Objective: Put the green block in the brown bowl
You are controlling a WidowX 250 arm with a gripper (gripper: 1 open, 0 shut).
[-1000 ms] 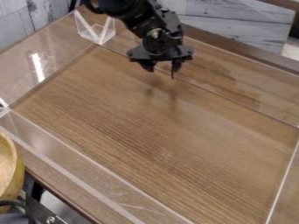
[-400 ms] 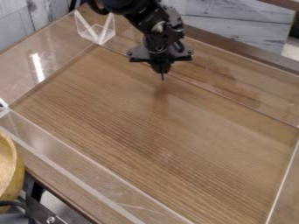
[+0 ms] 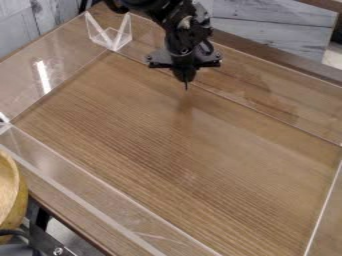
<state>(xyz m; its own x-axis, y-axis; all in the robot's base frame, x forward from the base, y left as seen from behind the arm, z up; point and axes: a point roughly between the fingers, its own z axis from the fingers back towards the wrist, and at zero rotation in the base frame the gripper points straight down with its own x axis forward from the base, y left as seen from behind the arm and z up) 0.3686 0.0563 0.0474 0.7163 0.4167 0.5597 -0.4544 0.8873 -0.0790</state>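
My gripper (image 3: 185, 86) hangs from the black arm (image 3: 160, 12) at the back of the wooden table top (image 3: 187, 170), pointing steeply down. Its dark fingers come together in one thin point just above or on the wood, so it is shut. The green block is not visible anywhere; whether something small sits between the fingertips cannot be made out. Only part of the brown bowl (image 3: 10, 192) shows, a curved tan wooden rim at the lower left edge of the picture, outside the clear wall and far from the gripper.
Clear acrylic walls (image 3: 80, 205) fence the table top on all sides. A clear corner bracket (image 3: 107, 36) stands at the back left, next to the arm. Black cables (image 3: 34, 243) lie below the bowl. A pale panelled wall (image 3: 287, 30) runs behind.
The fingers stood spread apart a second ago and have closed into one point. The hand has stayed in about the same spot.
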